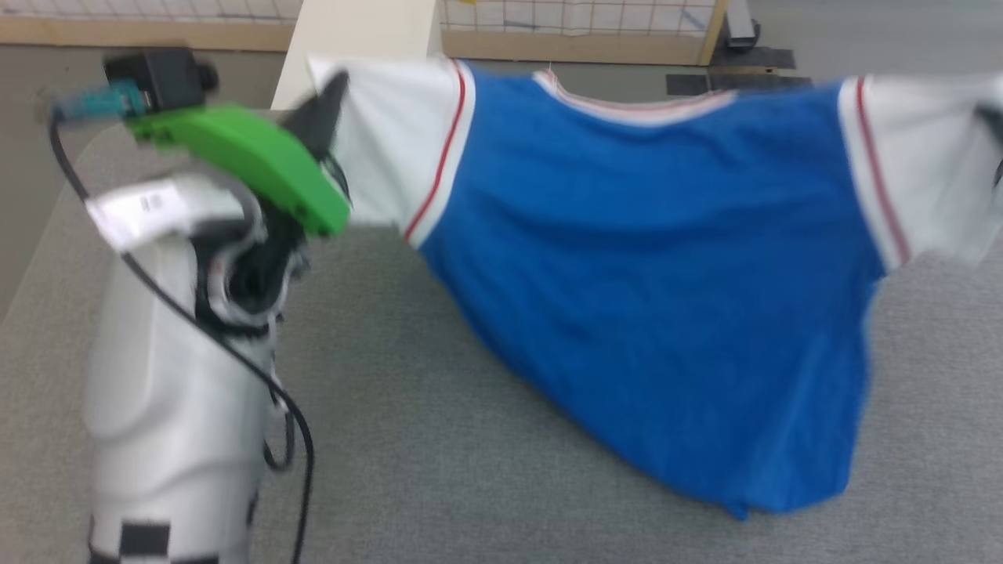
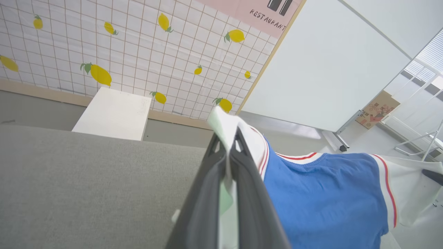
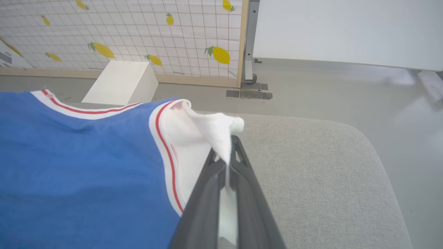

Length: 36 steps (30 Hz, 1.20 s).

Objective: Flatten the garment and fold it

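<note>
The garment (image 1: pixel 666 258), a bright blue jersey with white sleeves and red-striped trim, hangs stretched in the air between my two grippers, its lower hem trailing on the grey table (image 1: pixel 439 439). My left gripper (image 1: pixel 333 90) is shut on the garment's left white sleeve; in the left wrist view the gripper (image 2: pixel 227 138) pinches white cloth of the garment (image 2: pixel 325 200). My right gripper (image 3: pixel 229 147) is shut on the other white sleeve of the garment (image 3: pixel 79 162); it shows as a dark tip (image 1: pixel 993 125) at the head view's right edge.
The grey padded table (image 3: pixel 311 180) has a rounded far right corner. Behind it stand a white box (image 2: pixel 112 114), a lemon-patterned grid wall (image 2: pixel 138 52) and a white panel on a stand (image 2: pixel 328 69). My left forearm (image 1: pixel 180 376) rises at the near left.
</note>
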Available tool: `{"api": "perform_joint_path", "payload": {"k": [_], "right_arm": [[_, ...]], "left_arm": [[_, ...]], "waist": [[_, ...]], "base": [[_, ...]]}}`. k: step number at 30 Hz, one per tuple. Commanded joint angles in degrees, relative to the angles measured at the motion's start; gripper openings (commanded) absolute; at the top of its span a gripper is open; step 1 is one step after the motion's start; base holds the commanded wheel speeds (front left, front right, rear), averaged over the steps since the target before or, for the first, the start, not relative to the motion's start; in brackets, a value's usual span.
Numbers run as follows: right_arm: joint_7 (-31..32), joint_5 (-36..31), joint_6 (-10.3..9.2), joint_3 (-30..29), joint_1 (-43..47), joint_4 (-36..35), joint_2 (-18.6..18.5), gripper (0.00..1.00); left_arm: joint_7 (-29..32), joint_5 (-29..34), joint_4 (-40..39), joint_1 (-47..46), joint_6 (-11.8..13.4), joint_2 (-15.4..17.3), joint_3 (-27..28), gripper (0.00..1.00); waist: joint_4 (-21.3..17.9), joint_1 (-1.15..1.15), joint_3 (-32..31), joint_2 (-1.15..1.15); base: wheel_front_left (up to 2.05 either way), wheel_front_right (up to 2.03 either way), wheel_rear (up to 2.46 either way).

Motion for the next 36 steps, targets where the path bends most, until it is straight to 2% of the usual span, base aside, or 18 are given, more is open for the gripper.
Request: {"api": "perform_joint_path", "payload": {"k": [1, 4, 6, 12, 22, 29, 36], "right_arm": [[-0.49, -0.04, 0.19, -0.44, -2.78, 0.23, 0.1, 0.0], [-1.32, -0.97, 0.19, 0.52, -8.3, 1.23, -0.3, 0.0], [-2.2, -0.7, 0.19, 0.4, -12.43, 2.79, 0.69, 0.0], [-5.93, -4.57, 0.19, 0.93, -25.81, 9.28, 2.72, 0.0], [-19.89, -11.44, 0.19, 0.95, -46.77, 19.34, 6.07, 0.0], [-23.71, -11.15, 0.19, 3.84, -49.75, 25.89, 5.09, 0.0], [-27.1, -5.2, 0.19, 7.88, -42.5, 28.71, 2.6, 0.0]], "left_arm": [[-0.07, 1.07, 1.56, -3.71, -0.3, 0.82, -0.02, 0.0], [-0.33, 2.66, 5.74, -10.9, -0.87, 2.02, -0.66, 0.0], [-1.08, 4.58, 8.82, -15.65, -1.07, 3.17, -1.27, 0.0], [-5.62, 9.5, 17.59, -28.78, -0.12, 5.5, -1.9, 0.0], [-20.88, 15.0, 25.7, -45.38, 2.18, 8.05, -0.72, 0.0], [-26.34, 14.61, 32.03, -48.1, 1.59, 7.04, -0.65, 0.0], [-31.17, 11.38, 36.7, -42.26, -1.58, 4.86, 0.18, 0.0]], "waist": [[-1.22, 0.0, -0.81, 0.0], [-1.85, 0.0, -0.21, 0.0], [-2.36, 0.0, 0.32, 0.0], [-4.0, 0.0, 3.37, 0.0], [-5.3, 0.0, 11.01, 0.0], [-4.58, 0.0, 13.84, 0.0], [-3.55, 0.0, 13.67, 0.0]], "base": [[0.0, 0.0, 0.0], [0.0, 0.0, 0.0], [0.0, 0.0, 0.0], [0.0, 0.0, 0.0], [0.0, 0.0, 0.0], [0.0, 0.0, 0.0], [0.0, 0.0, 0.0]]}}
